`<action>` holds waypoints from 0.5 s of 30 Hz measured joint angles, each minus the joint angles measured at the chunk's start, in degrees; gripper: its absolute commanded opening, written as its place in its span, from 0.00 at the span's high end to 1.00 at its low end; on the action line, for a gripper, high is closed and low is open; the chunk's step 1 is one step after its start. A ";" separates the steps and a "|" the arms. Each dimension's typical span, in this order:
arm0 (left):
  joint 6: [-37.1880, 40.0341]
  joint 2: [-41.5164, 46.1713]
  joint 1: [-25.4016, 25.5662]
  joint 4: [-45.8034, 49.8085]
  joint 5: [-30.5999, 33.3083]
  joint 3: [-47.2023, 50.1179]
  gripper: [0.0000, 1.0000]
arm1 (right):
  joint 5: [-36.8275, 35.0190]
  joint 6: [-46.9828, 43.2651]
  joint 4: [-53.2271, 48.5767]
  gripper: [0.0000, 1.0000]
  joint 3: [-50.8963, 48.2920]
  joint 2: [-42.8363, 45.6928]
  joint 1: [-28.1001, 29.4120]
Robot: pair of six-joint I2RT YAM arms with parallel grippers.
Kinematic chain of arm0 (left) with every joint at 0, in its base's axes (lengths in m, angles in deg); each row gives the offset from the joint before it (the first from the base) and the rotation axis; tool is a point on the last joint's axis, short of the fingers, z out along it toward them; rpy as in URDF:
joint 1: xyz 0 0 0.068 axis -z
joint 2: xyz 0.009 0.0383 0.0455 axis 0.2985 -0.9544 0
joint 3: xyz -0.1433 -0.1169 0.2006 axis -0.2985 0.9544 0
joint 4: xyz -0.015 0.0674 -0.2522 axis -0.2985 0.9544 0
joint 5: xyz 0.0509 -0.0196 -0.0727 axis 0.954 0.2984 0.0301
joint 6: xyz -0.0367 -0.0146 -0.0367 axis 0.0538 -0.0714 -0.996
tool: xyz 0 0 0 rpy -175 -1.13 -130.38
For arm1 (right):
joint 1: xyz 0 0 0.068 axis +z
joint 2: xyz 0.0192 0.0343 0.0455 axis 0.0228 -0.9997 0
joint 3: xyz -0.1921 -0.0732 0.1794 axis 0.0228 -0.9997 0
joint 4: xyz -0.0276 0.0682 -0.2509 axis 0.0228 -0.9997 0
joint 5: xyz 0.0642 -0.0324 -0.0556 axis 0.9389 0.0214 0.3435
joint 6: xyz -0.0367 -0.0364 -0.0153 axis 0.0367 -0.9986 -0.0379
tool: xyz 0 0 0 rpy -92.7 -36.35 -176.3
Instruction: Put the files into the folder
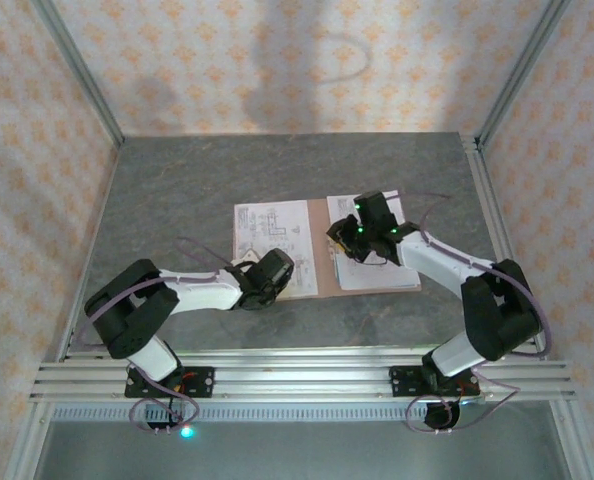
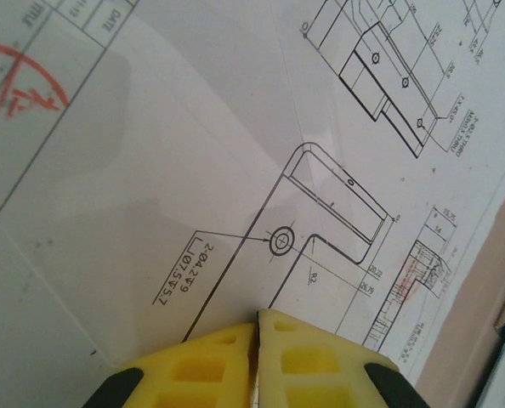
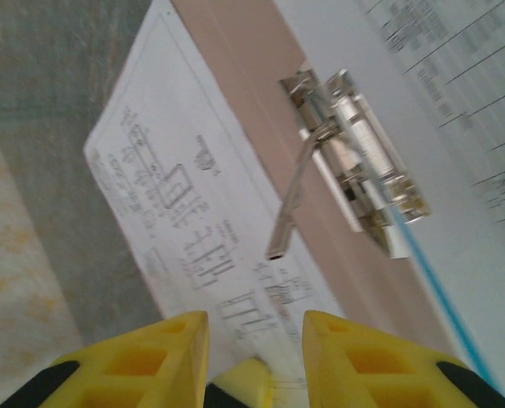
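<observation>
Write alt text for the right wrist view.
A metal fastener with a raised lever sits on the pinkish-brown folder, a printed sheet lying to its left. The right end effector hangs open above, yellow fingers at the bottom edge.

Print on files [image 3: 176, 212] blurred, folder [image 3: 244, 68] cut off

Grey mottled table [image 1: 177, 190] fills centre frame. Cream wallpaper [image 1: 277, 60] with orange floral motif across top and both sides. Slanting metal frame posts upper left [image 1: 77, 70] and upper right [image 1: 522, 70]. Ribbed aluminium rail [image 1: 307, 375] runs along the bottom.
</observation>
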 measured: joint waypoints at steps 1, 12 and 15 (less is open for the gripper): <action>-0.42 -0.55 0.15 -1.27 -0.37 -0.11 0.91 | -0.02 1.42 1.29 0.66 -0.20 -0.13 -0.13; -1.79 -2.73 1.16 -4.44 -1.22 -1.38 0.91 | -1.31 9.99 4.07 0.69 -2.93 -0.48 -3.48; -1.81 -2.86 1.16 -4.72 -1.31 -1.38 0.91 | -1.29 11.67 4.96 0.71 -3.17 -1.38 -3.48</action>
